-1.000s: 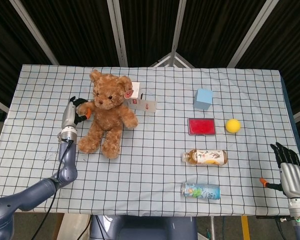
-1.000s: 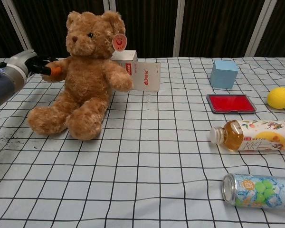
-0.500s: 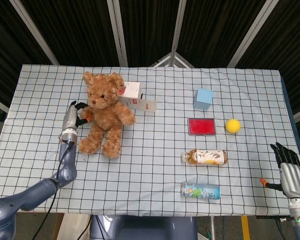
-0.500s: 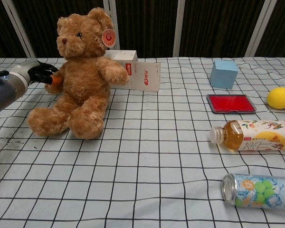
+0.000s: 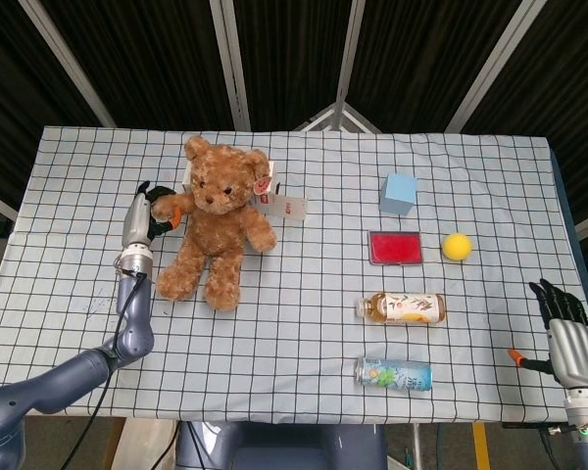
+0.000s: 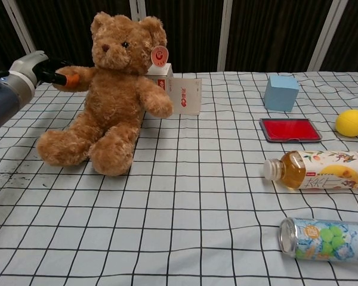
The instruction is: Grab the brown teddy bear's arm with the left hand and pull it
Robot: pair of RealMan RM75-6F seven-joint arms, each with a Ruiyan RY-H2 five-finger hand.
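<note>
The left hand [image 5: 149,210] grips the teddy bear [image 5: 214,220] by its outstretched arm, ready to pull; the bear sits just beside it on the table [image 5: 304,323]. The right hand [image 5: 566,328] rests open, idle, well apart.

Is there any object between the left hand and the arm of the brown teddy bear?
No. The left hand already grips the arm of the brown plush teddy bear, so nothing visible stands between them. The white carton is behind the bear, on its other side.
</note>
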